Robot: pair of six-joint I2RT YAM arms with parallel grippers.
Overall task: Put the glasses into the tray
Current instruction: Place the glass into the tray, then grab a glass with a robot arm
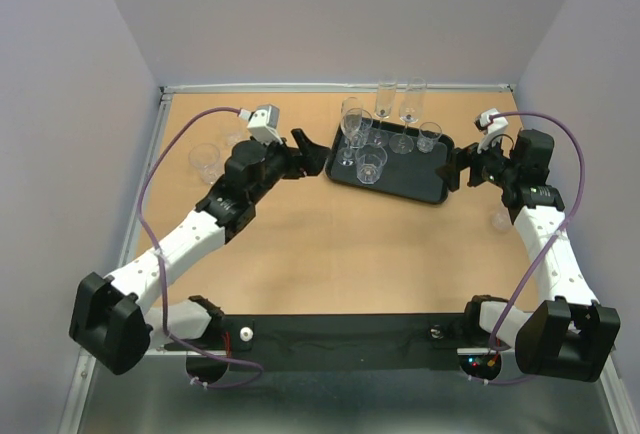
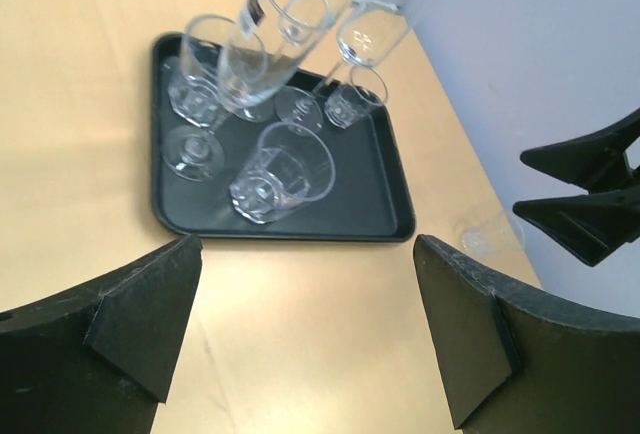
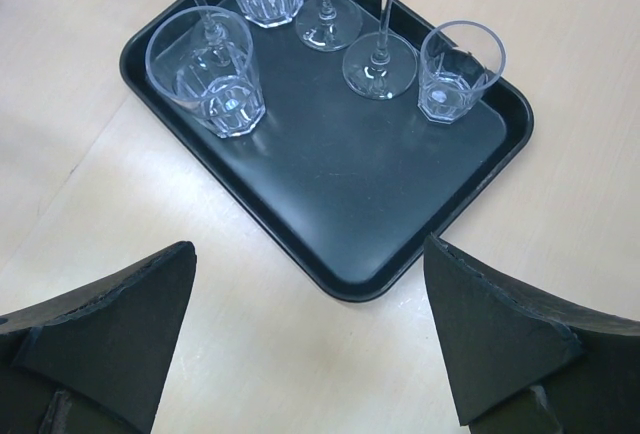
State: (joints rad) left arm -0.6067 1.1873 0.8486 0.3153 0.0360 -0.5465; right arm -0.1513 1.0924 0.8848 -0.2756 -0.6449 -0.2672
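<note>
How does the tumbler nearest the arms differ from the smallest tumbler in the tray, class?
The nearest tumbler is wider and taller than the smallest tumbler. In the right wrist view, the nearest tumbler stands by the tray's left rim, the smallest tumbler by its right rim. Both are clear, empty, upright, with faceted bases.

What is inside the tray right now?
The black tray holds three clear tumblers and three stemmed glasses, all upright and crowded toward one end; the other end is bare. Overlapping clear glass hides whether anything smaller sits among them.
</note>
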